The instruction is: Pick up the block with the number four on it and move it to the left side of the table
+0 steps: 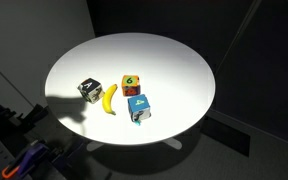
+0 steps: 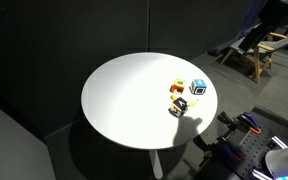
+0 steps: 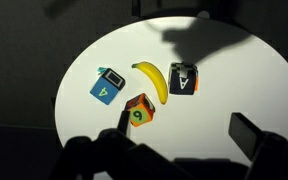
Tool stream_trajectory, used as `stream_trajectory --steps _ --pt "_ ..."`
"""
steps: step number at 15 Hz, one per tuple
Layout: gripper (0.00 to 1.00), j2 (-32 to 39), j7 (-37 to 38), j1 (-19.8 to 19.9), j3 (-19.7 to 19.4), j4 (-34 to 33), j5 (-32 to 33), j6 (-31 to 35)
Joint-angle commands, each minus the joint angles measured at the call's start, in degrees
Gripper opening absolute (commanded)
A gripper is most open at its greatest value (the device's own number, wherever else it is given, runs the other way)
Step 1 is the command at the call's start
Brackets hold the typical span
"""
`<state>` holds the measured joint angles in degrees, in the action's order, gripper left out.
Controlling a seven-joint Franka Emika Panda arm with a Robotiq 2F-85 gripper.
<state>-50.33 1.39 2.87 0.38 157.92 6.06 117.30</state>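
The block with the number four is light blue with a white 4. It sits on the round white table left of the banana in the wrist view. It also shows in both exterior views. My gripper is open and empty. It hangs high above the near part of the table, well apart from the block. Its left fingertip overlaps the orange-red cube with a black 6 in the picture.
A black-and-white cube marked A stands right of the banana. The same cluster shows in an exterior view: black-and-white cube, banana, orange-red cube. The table stands among dark curtains. A wooden chair is in the far background.
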Motion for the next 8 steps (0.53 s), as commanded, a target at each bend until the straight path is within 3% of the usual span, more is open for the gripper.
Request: stream_trajectory --steps 1,8 --pt "1.00 5.13 -1.46 -1.35 -2.30 -4.73 -2.90 0.63" --pt "1.00 17.08 -3.86 -2.25 -5.11 -13.38 -8.36 -1.85"
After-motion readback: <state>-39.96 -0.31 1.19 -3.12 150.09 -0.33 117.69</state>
